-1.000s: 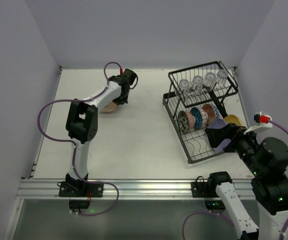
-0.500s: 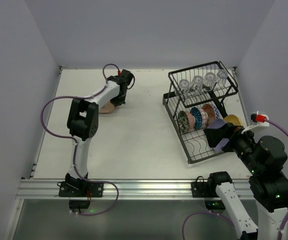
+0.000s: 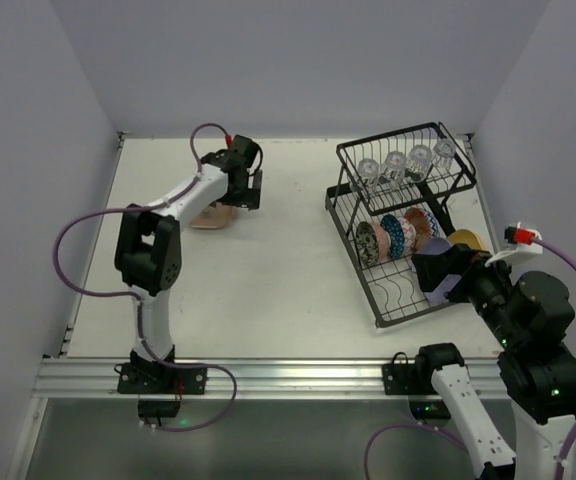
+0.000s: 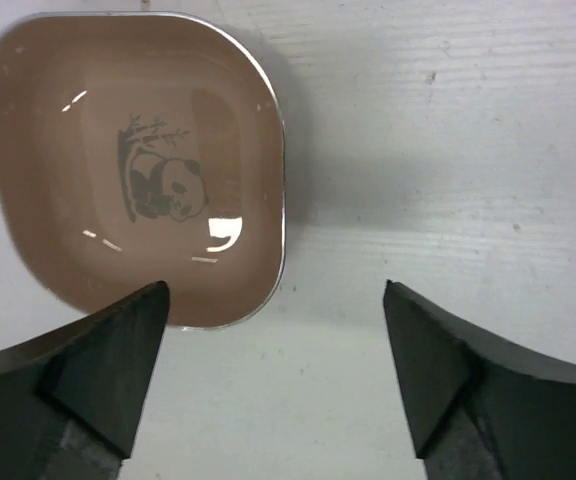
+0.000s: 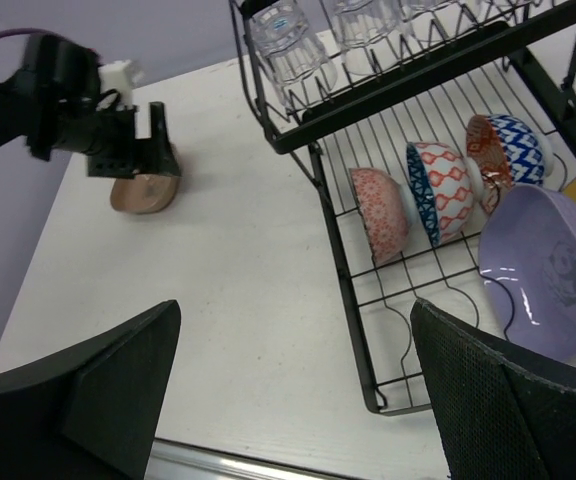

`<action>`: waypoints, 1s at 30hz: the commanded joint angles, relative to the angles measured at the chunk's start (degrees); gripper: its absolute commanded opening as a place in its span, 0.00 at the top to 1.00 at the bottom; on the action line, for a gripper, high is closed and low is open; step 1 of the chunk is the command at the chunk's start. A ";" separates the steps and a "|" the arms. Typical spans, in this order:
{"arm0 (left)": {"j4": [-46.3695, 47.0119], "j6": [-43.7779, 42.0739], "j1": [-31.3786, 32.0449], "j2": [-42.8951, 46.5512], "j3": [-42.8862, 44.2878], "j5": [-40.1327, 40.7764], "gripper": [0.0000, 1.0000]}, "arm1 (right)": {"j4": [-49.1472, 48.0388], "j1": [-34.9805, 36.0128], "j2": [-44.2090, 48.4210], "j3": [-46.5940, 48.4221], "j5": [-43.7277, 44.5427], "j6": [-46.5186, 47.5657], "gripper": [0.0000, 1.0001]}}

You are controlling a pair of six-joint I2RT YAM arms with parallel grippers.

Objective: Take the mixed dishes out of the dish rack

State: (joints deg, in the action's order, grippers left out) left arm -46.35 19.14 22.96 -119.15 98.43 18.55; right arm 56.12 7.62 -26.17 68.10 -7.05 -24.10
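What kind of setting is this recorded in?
Probably a lab test cell, not a kitchen: bare lavender walls box in a white table with an aluminium mounting rail, and the dish rack sits on it.

Left gripper (image 3: 245,197) out over the table's (image 3: 268,290) left half, hanging just beside a tan plate (image 3: 206,217) | right gripper (image 3: 436,272) over the near end of the dish rack (image 3: 340,153) | glasses (image 3: 405,163) up top, bowls (image 3: 398,235) below
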 commanded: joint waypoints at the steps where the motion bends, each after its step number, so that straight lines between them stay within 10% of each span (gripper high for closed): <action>1: 5.99 3.01 1.46 12.08 -4.81 -2.80 0.02 | -0.66 0.12 -0.81 0.98 6.06 1.69 0.01; 9: 23.23 12.24 11.14 38.18 -26.78 -5.09 0.00 | -2.24 0.12 -2.47 -3.05 16.53 3.09 0.01; 30: 16.99 0.02 11.58 68.79 -51.23 -8.44 0.00 | -18.05 1.26 -27.25 -17.02 45.35 27.69 0.11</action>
State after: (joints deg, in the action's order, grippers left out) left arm -32.45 21.41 34.61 -51.09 48.56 12.03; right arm 44.82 8.67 -52.97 52.42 30.39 -2.24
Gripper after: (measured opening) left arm 0.996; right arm 0.915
